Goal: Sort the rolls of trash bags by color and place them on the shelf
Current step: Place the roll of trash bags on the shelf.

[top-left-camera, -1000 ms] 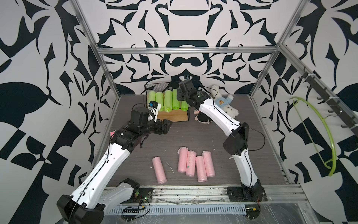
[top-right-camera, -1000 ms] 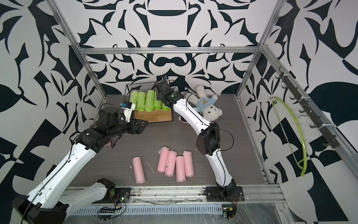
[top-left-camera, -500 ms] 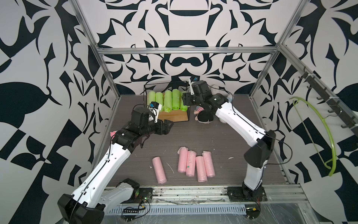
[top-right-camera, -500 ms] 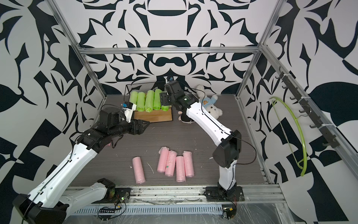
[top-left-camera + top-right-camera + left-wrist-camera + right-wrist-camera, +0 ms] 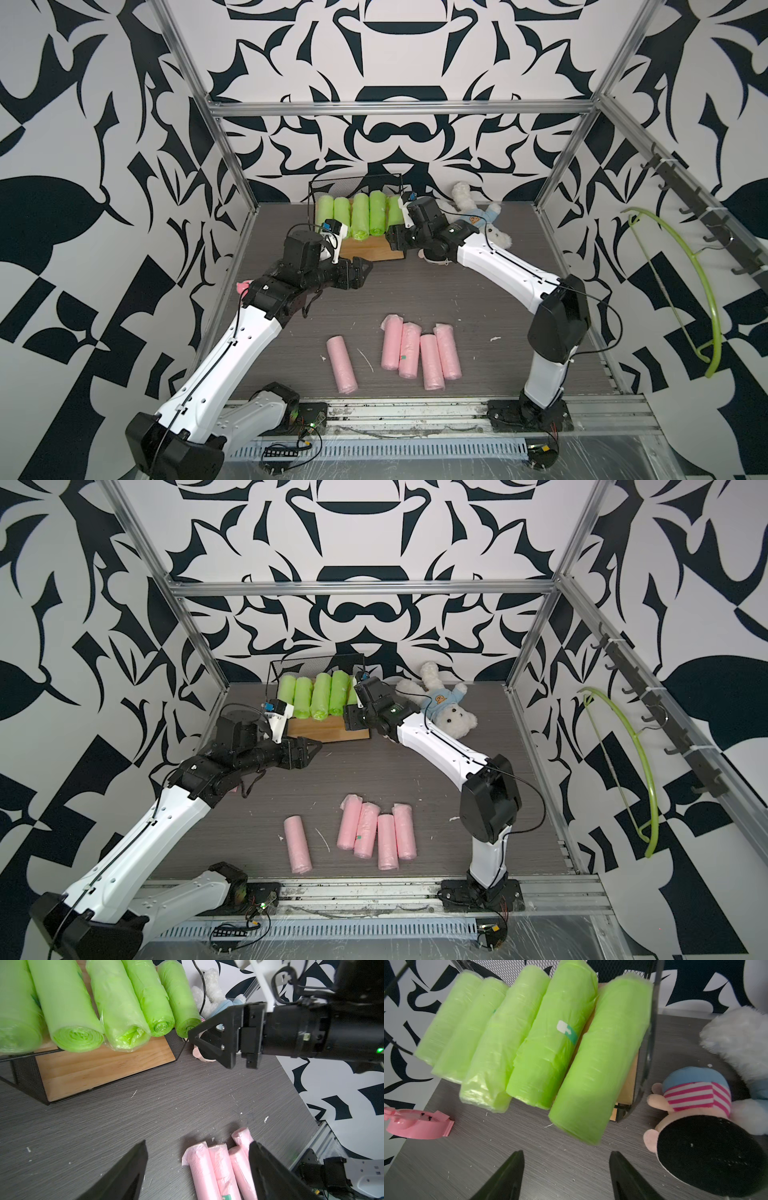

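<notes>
Green rolls (image 5: pixel 359 216), five, on shelf (image 5: pixel 374 252) — pink rolls (image 5: pixel 409 351), five, on table (image 5: pixel 436 299) — left pincer (image 5: pixel 198 1144), right pincer (image 5: pixel 565 1152) agape.

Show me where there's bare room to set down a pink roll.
Free: the lower board at its front, and the wide table strip between shelf and pink rolls. Crowded: the top board, filled by five green rolls, and the spot right of the shelf, taken by plush toys.
</notes>
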Robot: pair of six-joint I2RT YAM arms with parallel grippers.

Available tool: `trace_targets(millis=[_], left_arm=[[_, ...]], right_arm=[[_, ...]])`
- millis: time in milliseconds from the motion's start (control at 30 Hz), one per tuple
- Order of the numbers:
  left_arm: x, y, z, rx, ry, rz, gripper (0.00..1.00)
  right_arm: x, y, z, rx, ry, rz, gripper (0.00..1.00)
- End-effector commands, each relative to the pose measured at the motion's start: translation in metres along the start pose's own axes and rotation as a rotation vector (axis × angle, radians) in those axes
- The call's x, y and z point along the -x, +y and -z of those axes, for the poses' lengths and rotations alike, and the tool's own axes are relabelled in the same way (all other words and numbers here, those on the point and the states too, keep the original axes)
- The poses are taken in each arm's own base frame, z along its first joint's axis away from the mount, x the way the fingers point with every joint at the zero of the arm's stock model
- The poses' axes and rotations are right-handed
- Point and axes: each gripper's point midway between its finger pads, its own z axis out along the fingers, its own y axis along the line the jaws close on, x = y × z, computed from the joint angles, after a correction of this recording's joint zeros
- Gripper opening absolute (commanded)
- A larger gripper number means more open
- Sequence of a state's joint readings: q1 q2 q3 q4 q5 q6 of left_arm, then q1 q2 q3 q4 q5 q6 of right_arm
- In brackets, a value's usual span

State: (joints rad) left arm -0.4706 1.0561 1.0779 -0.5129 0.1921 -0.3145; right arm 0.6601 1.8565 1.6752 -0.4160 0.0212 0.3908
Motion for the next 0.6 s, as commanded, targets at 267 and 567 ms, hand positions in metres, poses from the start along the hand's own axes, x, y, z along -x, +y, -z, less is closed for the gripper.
trace_targets(millis=[267,567], left_arm=[[-0.001,0.000,-0.001,-0.005,-0.001,-0.004,0.84],[0.000,0.000,-0.002,-0.004,-0.001,-0.008,0.84]], right_arm=[[0.041,-0.004,-0.008,-0.004,-0.113,-0.063,0.70],[0.049,-0.010,-0.017,-0.006,-0.119,-0.062,0.68]])
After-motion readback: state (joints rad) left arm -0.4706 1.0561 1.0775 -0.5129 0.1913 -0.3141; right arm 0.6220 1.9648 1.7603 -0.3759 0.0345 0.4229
